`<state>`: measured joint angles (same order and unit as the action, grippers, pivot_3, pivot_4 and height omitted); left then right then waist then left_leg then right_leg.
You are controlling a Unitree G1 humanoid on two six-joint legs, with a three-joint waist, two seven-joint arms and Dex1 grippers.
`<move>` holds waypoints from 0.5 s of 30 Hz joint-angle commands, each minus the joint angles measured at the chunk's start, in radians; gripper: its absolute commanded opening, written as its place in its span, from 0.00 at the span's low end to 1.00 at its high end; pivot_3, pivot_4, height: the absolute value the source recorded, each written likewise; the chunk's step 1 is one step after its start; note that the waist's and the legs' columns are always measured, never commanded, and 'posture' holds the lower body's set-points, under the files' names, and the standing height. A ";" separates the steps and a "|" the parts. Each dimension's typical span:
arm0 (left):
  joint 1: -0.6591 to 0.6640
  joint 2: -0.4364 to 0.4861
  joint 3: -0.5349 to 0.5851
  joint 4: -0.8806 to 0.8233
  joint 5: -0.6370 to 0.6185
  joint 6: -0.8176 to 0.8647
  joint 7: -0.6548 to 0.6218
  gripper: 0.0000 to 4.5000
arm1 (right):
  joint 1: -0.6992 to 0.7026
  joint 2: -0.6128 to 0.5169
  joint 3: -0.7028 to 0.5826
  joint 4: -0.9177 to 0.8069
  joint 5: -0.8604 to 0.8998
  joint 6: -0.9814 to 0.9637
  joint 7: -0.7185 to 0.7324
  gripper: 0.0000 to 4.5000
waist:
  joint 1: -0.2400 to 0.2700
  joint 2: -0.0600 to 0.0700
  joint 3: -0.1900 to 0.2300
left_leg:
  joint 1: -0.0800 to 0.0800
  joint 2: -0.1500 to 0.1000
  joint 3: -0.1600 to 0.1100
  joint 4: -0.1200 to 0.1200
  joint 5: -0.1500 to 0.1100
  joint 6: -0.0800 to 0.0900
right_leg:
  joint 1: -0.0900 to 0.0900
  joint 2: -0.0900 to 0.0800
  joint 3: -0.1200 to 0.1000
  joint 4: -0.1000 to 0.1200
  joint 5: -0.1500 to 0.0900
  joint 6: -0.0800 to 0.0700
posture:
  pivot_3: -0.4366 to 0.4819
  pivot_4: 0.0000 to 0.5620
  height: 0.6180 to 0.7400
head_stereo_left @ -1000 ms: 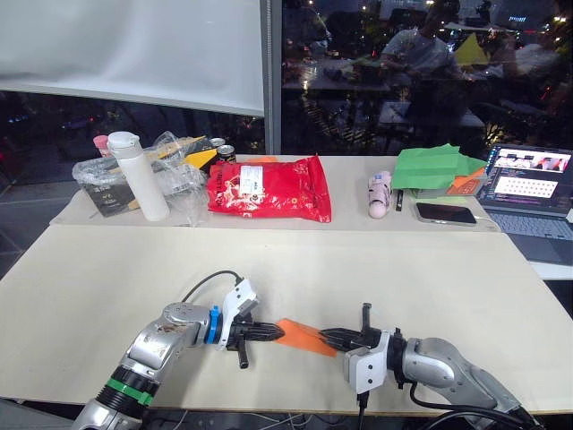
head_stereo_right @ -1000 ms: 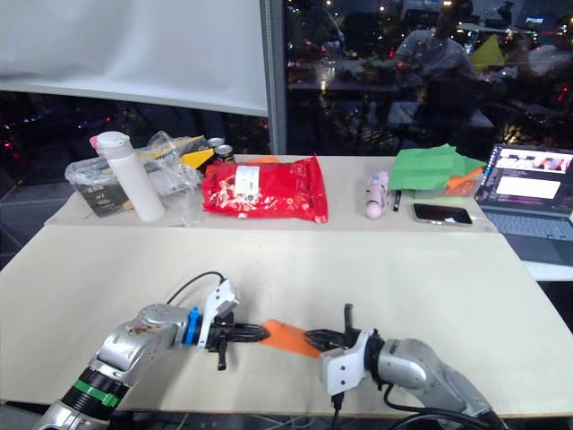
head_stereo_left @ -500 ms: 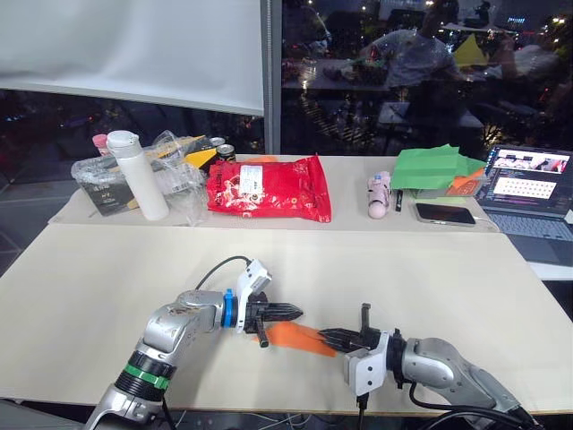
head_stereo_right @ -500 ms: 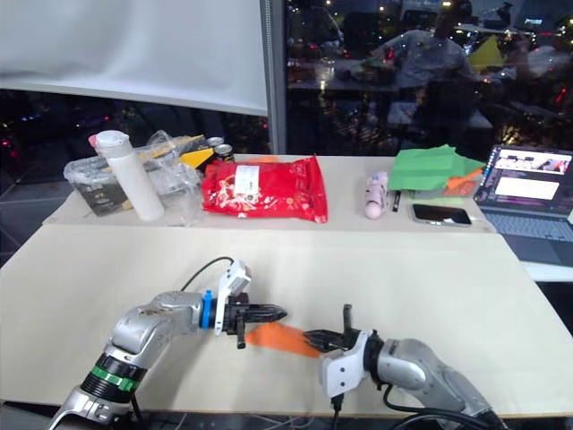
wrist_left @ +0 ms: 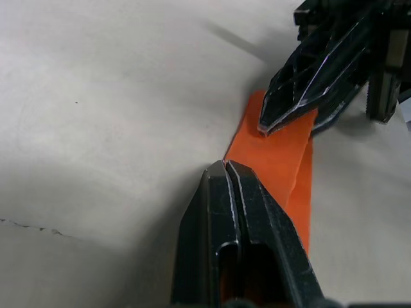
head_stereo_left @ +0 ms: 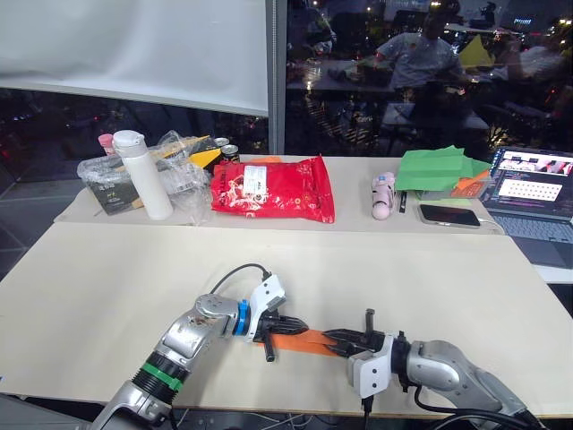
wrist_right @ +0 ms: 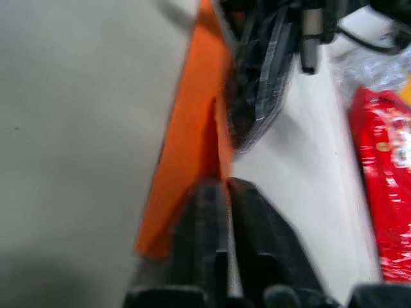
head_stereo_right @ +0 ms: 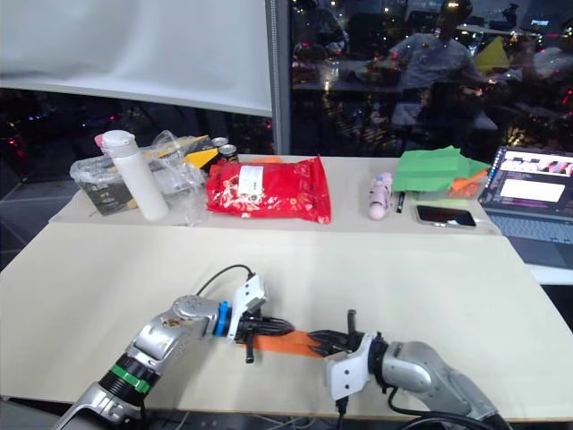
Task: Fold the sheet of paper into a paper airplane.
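Lying near the front edge of the cream table (head_stereo_left: 107,269), the paper airplane (head_stereo_left: 304,340) was a narrow orange strip whose long axis ran across the table, from the left gripper (head_stereo_left: 297,326) toward the right gripper (head_stereo_left: 333,339). Which end was its point could not be told from the head views. Both grippers faced each other over it, nearly tip to tip. In the left wrist view the left gripper's two black fingers (wrist_left: 237,218) were pressed together, flat on the orange paper (wrist_left: 279,157). In the right wrist view the right gripper's fingers (wrist_right: 212,218) were slightly apart and opening, with the paper's edge (wrist_right: 192,128) between them.

On the far table stood one white bottle (head_stereo_left: 143,175), one clear plastic bag (head_stereo_left: 175,170), two cans (head_stereo_left: 225,152), one red packet (head_stereo_left: 273,188), one pink object (head_stereo_left: 381,195), one green folded paper (head_stereo_left: 439,167), one phone (head_stereo_left: 448,215) and one laptop (head_stereo_left: 533,193).
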<state>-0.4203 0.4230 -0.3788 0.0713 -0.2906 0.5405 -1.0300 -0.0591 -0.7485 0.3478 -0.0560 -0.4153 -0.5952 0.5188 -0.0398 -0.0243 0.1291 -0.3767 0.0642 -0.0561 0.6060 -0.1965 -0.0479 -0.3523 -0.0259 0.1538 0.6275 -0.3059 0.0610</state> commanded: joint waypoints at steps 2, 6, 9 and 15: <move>0.011 0.007 -0.020 0.046 0.041 -0.006 0.000 0.00 | 0.060 -0.105 -0.054 0.029 0.030 -0.039 0.036 0.51 | 0.000 0.000 0.000 | 0.000 0.000 0.000 0.000 0.000 0.000 | 0.000 0.000 0.000 0.000 0.000 0.000 | 0.48 0.27 0.77; 0.020 0.010 -0.017 0.048 0.041 -0.010 -0.003 0.00 | 0.094 -0.173 -0.178 0.043 0.185 0.024 0.055 0.66 | 0.000 -0.001 0.000 | 0.000 -0.001 0.000 0.000 0.000 0.000 | 0.001 -0.001 0.000 0.000 0.000 0.000 | 0.48 0.27 0.77; 0.023 0.015 -0.019 0.049 0.048 -0.014 -0.004 0.00 | 0.103 -0.105 -0.247 -0.032 0.524 0.254 0.128 0.53 | -0.004 -0.003 0.002 | 0.000 -0.001 0.000 0.001 0.000 0.000 | 0.001 -0.001 0.000 0.000 0.000 0.000 | 0.48 0.27 0.77; 0.021 0.037 -0.031 0.056 0.085 -0.052 -0.013 0.00 | 0.040 0.010 -0.248 -0.149 0.725 0.559 0.186 0.07 | -0.016 0.002 0.002 | -0.002 0.000 -0.001 0.000 0.000 0.000 | 0.000 0.001 0.000 0.002 0.002 0.004 | 0.48 0.27 0.77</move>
<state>-0.4193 0.4382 -0.3797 0.0894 -0.2557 0.4797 -1.0456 0.0045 -0.7478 0.1061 -0.1400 0.2570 -0.0979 0.6949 -0.0554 -0.0227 0.1312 -0.3777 0.0642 -0.0570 0.6064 -0.1966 -0.0475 -0.3527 -0.0253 0.1542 0.6296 -0.3041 0.0647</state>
